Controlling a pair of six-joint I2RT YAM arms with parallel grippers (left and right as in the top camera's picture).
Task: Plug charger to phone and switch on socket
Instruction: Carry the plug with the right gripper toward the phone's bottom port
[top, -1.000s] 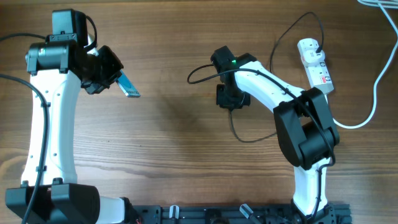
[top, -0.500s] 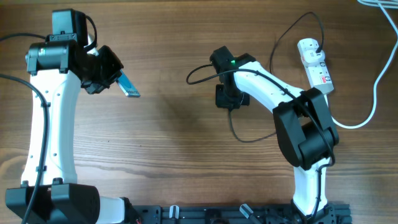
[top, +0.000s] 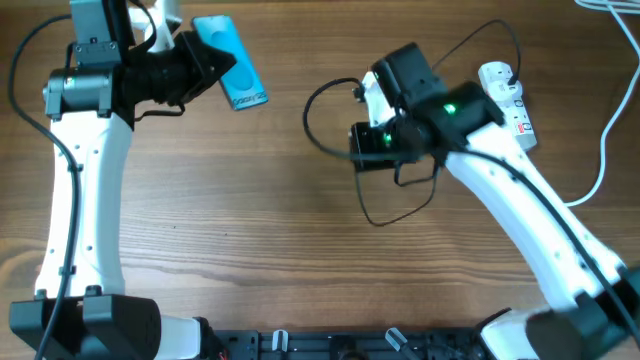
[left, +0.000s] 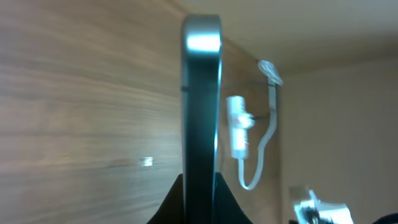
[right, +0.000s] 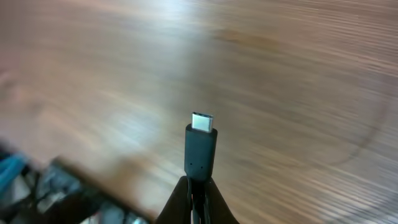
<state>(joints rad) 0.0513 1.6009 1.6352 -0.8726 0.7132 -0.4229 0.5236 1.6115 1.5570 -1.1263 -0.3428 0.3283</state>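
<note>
Currently gripping phone (top: 233, 65) edge-on in left hand (top: 203, 68), upper left above worktop (top: 250, 230). Pinching charger (right: 201, 148) just behind its plug tip in right hand (top: 363, 141), mid-worktop. Noted socket (top: 507, 102) lying far right.

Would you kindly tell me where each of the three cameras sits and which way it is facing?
Overhead: above the table, looking straight down; left arm and right arm show, left gripper holding the phone, right gripper holding the charger, socket to the right.
Left wrist: behind its fingers, looking along the phone's edge toward the socket.
Right wrist: behind its fingers, looking past the charger's plug tip at blurred tabletop.
Shared: overhead and left wrist both show phone and socket.
</note>
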